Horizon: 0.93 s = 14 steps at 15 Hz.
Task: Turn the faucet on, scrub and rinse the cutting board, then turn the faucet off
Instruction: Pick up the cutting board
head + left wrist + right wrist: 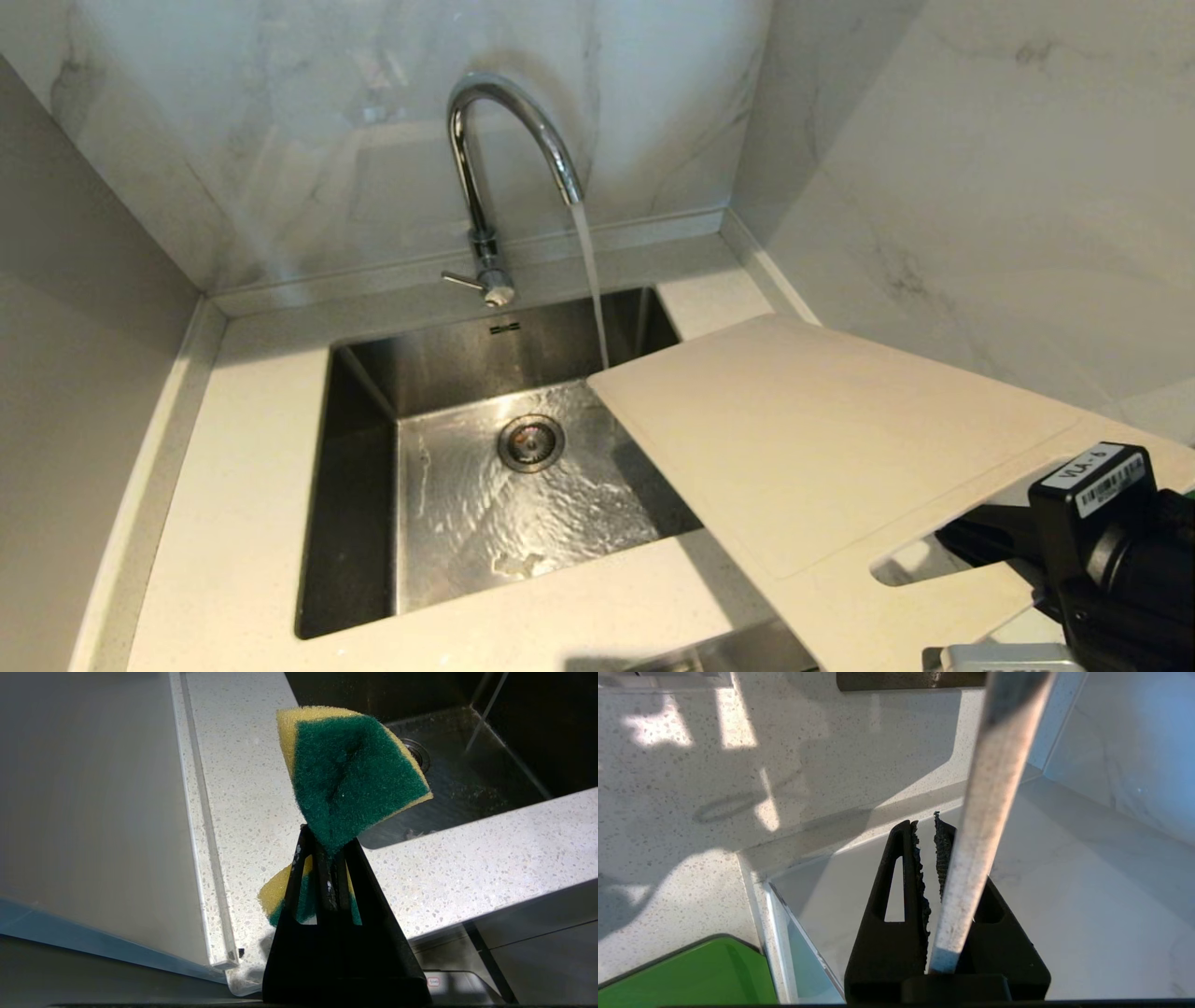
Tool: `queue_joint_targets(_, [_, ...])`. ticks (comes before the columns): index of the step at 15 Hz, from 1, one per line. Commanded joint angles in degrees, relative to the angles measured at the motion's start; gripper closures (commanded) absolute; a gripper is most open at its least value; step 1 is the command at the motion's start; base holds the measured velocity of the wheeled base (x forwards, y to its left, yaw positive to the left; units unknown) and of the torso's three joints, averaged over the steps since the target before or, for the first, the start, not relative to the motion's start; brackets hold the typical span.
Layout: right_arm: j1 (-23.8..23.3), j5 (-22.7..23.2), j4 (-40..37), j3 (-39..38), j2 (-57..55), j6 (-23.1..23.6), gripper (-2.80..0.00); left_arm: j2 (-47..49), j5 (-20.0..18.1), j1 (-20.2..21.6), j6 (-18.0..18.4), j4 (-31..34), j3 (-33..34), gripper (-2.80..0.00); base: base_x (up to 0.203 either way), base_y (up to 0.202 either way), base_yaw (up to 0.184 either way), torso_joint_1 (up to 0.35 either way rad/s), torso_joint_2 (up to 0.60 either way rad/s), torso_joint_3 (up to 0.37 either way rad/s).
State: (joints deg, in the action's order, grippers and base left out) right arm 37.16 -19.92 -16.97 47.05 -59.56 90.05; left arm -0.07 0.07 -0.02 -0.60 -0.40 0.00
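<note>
A pale speckled bench [233, 523] with a sunken steel sink [364, 504] fills a corner between glossy white marble-veined walls [980, 168], with sunlit patches on the stone and a green board [686, 975] at its edge.

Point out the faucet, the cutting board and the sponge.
faucet [512, 103]: head view, on the arch of the chrome spout.
cutting board [803, 429]: head view, on the flat cream top face.
sponge [350, 774]: left wrist view, on the green scouring face above the pincer.
</note>
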Motion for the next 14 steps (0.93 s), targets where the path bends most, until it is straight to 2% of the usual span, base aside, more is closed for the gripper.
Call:
queue_joint_targets(1, [0.0, 0.0, -0.1, -0.6, -0.2, 0.6, 0.00, -0.1, 0.0, 0.0, 0.0, 0.0, 0.1, 0.00, 0.000, 0.000, 0.000, 0.000, 0.00, 0.000])
queue_joint_targets(3, [0.1, 0.4, 0.1, 0.1, -1.4, 1.9, 0.00, -0.1, 0.0, 0.0, 0.0, 0.0, 0.1, 0.00, 0.000, 0.000, 0.000, 0.000, 0.00, 0.000])
queue_joint_targets(5, [0.0, 2.8, 0.2, 2.7, -3.6, 5.7, 0.00, -0.1, 0.0, 0.0, -0.1, 0.0, 0.1, 0.00, 0.000, 0.000, 0.000, 0.000, 0.00, 0.000])
queue_joint_targets(8, [-0.1, 5.3, 0.2, 5.4, -5.5, 8.3, 0.00, -0.1, 0.0, 0.0, -0.1, 0.0, 0.1, 0.00, 0.000, 0.000, 0.000, 0.000, 0.00, 0.000])
queue_joint_targets(9, [-0.8, 5.7, 0.2, 6.2, -5.6, 12.4, 0.00, 0.0, 0.0, 0.0, -0.1, 0.0, 0.1, 0.00, 0.000, 0.000, 0.000, 0.000, 0.00, 0.000])
queue_joint_targets(11, [-5.1, 10.3, 0.2, 7.2, -5.7, 19.5, 0.00, 0.0, 0.0, 0.0, 0.0, 0.0, 0.1, 0.00, 0.000, 0.000, 0.000, 0.000, 0.00, 0.000])
queue_joint_targets(14, [-9.3, 15.8, 0.2, 11.3, -8.1, 26.1, 0.00, 0.0, 0.0, 0.0, -0.1, 0.0, 0.2, 0.00, 0.000, 0.000, 0.000, 0.000, 0.00, 0.000])
